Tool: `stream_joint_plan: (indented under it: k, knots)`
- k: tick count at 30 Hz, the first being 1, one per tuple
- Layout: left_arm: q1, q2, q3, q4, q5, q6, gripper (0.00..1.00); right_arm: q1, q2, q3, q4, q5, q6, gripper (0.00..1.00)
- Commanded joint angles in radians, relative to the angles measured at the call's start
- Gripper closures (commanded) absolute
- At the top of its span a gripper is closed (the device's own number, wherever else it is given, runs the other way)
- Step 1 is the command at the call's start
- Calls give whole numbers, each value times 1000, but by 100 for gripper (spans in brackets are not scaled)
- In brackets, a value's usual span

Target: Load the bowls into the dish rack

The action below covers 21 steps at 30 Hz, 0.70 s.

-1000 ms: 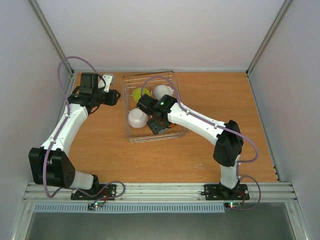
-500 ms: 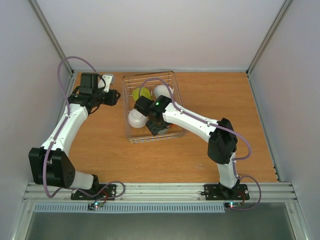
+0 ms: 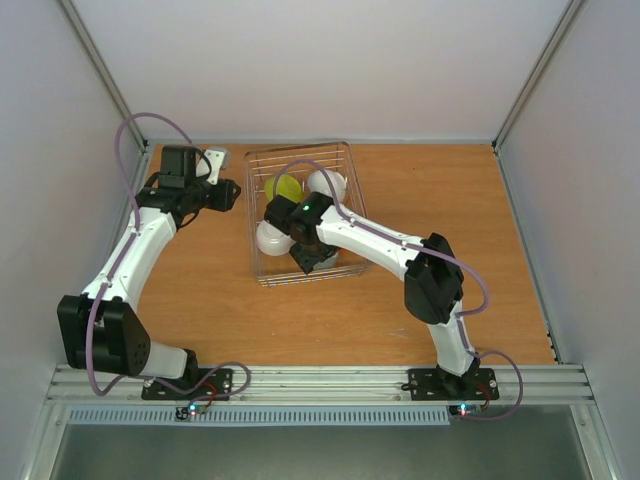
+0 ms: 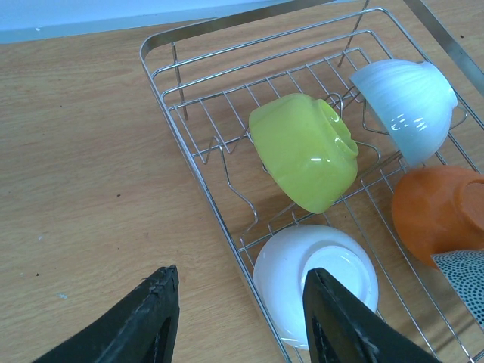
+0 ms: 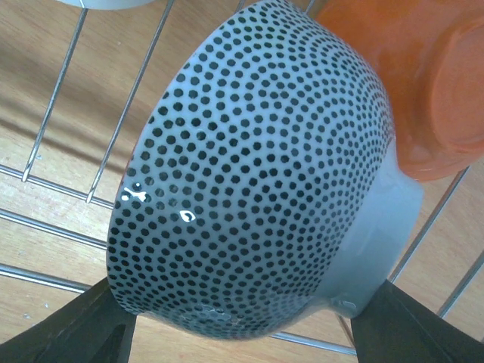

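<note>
In the dish rack (image 3: 300,277), toward its near right part, a pale grey-white bowl (image 5: 257,174) covered in small black dots, glossy, lying on its side. Clamped between the two black fingers of the right gripper (image 5: 238,310), one finger at the rim, the other at the raised foot ring. Touching it on the far right, an orange bowl (image 5: 423,76), smooth and shiny, also tipped over.

Further into the rack, seen from the left wrist: a yellow-green bowl (image 4: 302,151) leaning on its side against the short prongs, foot ring turned to the right. To its right, a white bowl with fine ribs (image 4: 404,102), tilted against the far prongs. At the near left corner, a plain white bowl (image 4: 314,272) turned bottom up, round foot ring uppermost.

Around them, thin silver wire: a rectangular basket with low sides, a grid floor and bent wire prongs down the middle. Under it and all around, a warm brown table (image 3: 450,200) with a wood grain.

Just beside the rack's left wall, over bare wood, the left gripper (image 4: 238,302): black fingers half open, nothing between them.
</note>
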Motion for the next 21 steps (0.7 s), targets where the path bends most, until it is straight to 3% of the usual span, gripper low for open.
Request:
stream_joint_plan:
  k: [1,21]
  knots:
    - [6,-12,-9,48,-10,-5,53,-3,20,50,-27,31,-11,99]
    - [6,-12,-9,49,-6,-4,53,23,181,186,-174,164,38,98]
